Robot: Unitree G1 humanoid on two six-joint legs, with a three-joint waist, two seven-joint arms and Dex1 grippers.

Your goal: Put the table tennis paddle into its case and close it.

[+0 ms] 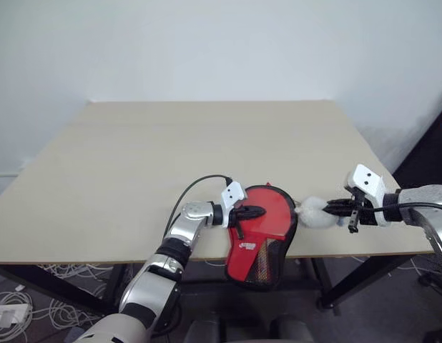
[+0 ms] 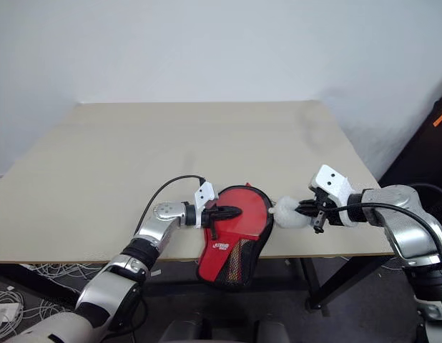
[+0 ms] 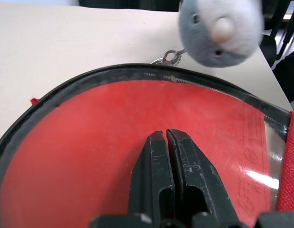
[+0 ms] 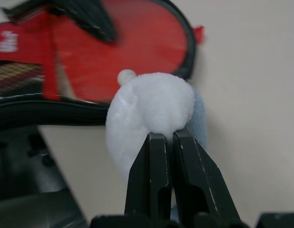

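The case [image 1: 260, 236], red with black zip edging and a mesh part, lies at the table's front edge with its narrow end hanging over. My left gripper [image 1: 253, 212] is shut with nothing between its fingers, its tips on the case's round red panel [image 3: 90, 156]. A small whitish-grey fluffy lump [image 1: 314, 212] hangs by a short chain [image 3: 168, 58] from the zip on the case's right side. My right gripper [image 4: 167, 137] is shut on this lump [image 4: 151, 104], just right of the case. The paddle is hidden.
The pale wooden table [image 1: 171, 143] stretches away behind the case. Its front edge runs just under both grippers. White cables [image 1: 35, 307] lie on the floor at the lower left, and a dark object [image 1: 428, 157] stands beyond the table's right side.
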